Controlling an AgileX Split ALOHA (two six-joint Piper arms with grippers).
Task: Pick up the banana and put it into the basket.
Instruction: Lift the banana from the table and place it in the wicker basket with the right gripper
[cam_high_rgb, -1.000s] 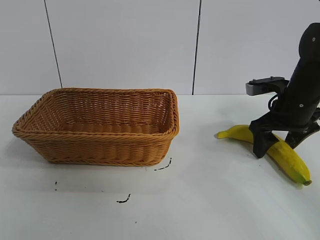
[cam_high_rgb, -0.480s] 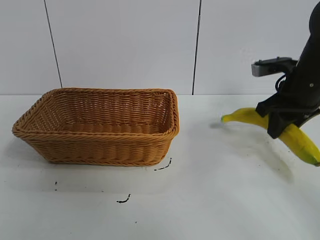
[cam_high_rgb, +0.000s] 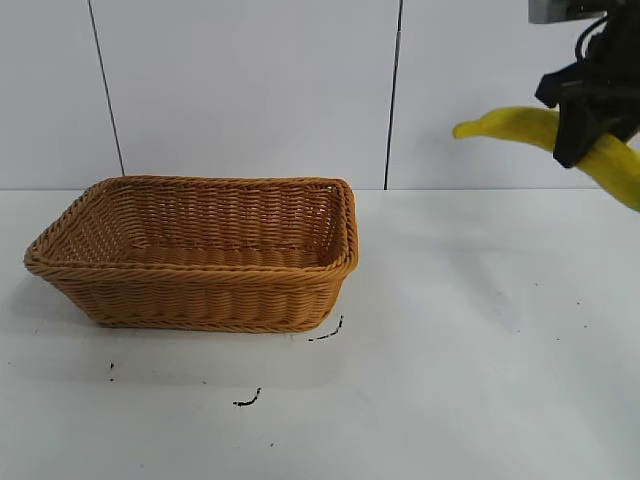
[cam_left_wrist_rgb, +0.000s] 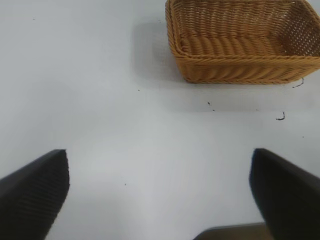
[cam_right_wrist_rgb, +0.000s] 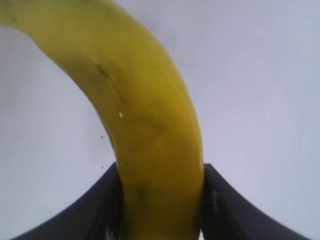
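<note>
A: We are gripping the banana (cam_high_rgb: 520, 125) in the right end effector (cam_high_rgb: 585, 120), the fingers clenched on either side of its middle, as the right wrist view shows.

B: And we are holding it high above the table (cam_high_rgb: 480, 330), at the far right of the exterior view, with one end pointing toward the basket (cam_high_rgb: 200, 290).

A: So the pick-up is done. What is left is the carry and the drop, since the basket is sitting well apart from the banana with nothing visible in it.

B: Our left end effector (cam_left_wrist_rgb: 160, 200) is hanging with its fingers spread wide and nothing between them, looking down at the table with the basket farther off.
</note>
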